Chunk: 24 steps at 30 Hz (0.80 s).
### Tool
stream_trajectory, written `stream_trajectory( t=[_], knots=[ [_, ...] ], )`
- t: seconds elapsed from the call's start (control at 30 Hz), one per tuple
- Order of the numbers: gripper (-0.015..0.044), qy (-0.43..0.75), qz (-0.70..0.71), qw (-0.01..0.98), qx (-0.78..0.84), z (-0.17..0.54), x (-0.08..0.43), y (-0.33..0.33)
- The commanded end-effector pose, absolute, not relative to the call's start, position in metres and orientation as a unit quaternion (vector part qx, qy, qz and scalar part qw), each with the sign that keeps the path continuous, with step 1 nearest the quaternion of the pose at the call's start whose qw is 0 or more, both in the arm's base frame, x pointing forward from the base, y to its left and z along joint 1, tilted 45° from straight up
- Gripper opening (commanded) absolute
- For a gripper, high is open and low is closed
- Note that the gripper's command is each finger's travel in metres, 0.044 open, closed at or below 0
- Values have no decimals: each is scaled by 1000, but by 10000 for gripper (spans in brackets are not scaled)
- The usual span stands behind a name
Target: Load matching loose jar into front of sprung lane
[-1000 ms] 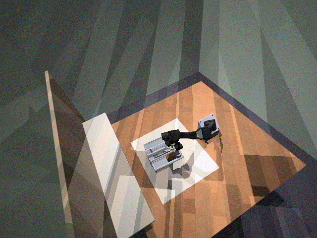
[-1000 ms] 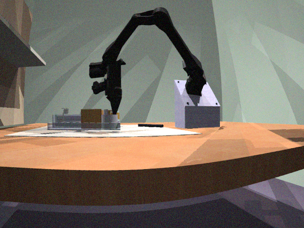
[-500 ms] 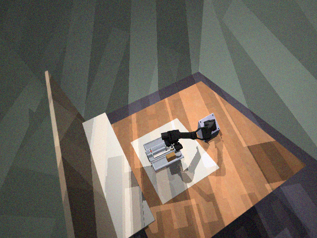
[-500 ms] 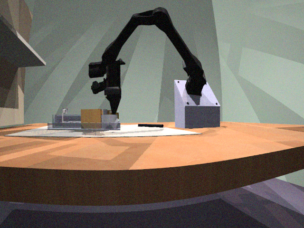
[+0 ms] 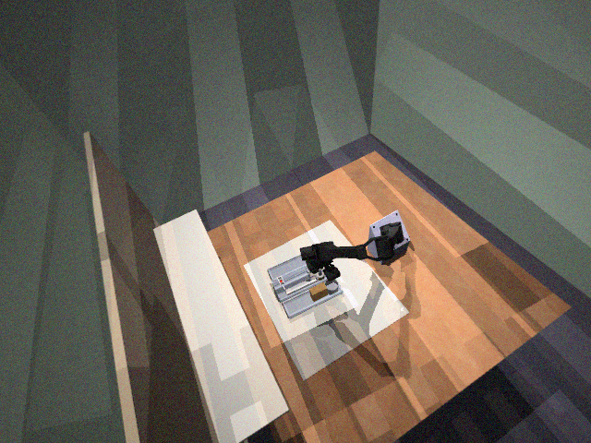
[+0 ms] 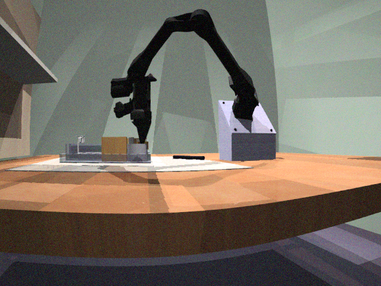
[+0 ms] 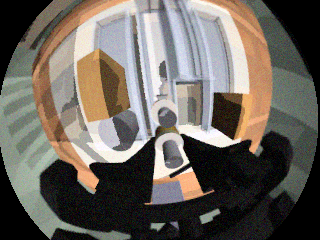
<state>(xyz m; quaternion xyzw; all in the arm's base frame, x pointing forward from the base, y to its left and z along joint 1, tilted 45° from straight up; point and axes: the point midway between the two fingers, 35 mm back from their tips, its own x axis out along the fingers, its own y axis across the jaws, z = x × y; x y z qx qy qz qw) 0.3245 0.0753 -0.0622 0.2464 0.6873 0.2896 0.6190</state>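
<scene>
My pincer, one on one arm, is clenched on a small pale jar at the front end of the rack's middle lane. A second jar of the same look stands just behind it, deeper in that lane; I cannot tell whether the two touch, or whether the held jar rests on the lane floor.

There is one rack, and the wrist view shows three lanes side by side. There are two brown blocks: a larger one in the lane left of the jars and a darker one to their right. One grey cylinder sits just in front of the larger block. One black bar lies on the mat, between the rack and the arm's mount.

From the side, the grey cylinder and the rack's wall hide both jars, and only my pincer's tip dips behind them. From above, my wrist covers the jars and the darker block. The rack's far end is small and blurred in every view, and my fingers cut off the near edge of the wrist view.
</scene>
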Motion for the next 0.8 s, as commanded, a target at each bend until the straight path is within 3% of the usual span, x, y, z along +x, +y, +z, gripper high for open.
stream_trajectory(
  t=[0.0, 0.77],
  knots=[
    [0, 678, 293, 627, 246, -60, 332, 76],
    [0, 678, 293, 627, 246, -60, 334, 76]
  ],
)
